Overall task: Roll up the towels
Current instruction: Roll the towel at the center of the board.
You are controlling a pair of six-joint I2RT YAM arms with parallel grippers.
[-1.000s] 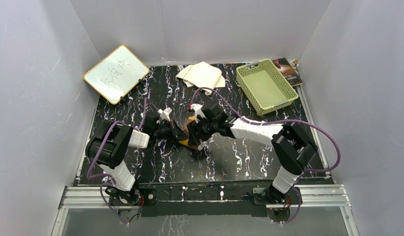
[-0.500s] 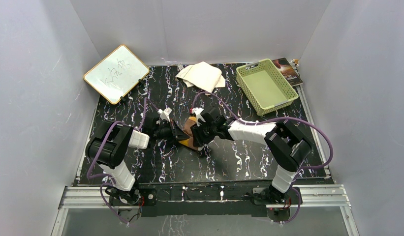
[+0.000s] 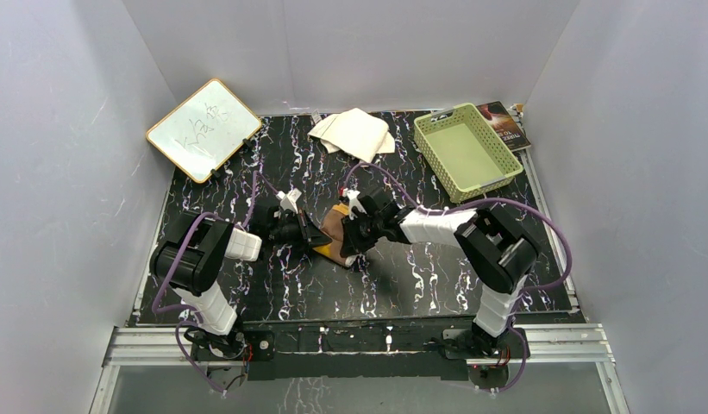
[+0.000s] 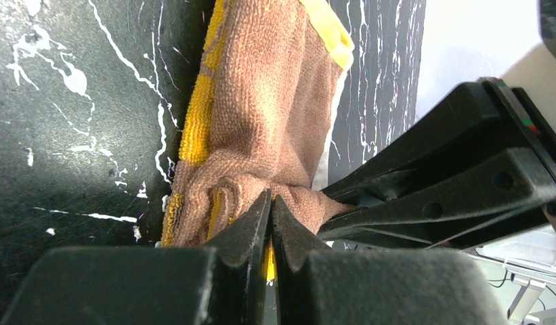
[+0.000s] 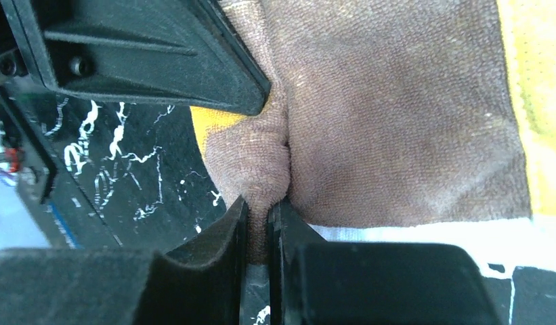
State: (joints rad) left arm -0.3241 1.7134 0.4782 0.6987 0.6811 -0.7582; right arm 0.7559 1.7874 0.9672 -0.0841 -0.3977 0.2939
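Observation:
The orange-yellow towel lies bunched at the table's middle, its brown back up. It fills the left wrist view and the right wrist view. My left gripper is shut on a fold of it from the left. My right gripper is shut on a brown fold from the right. The two grippers nearly touch. The cream-white towel lies loosely folded at the back centre, away from both grippers.
A white writing board leans at the back left. A light green basket stands at the back right, with a dark book behind it. Grey walls enclose the black marbled table.
My right gripper has moved down and closed on the towel fold. The right arm's elbow swung leftward. The towel is more bunched. The left arm has barely moved.

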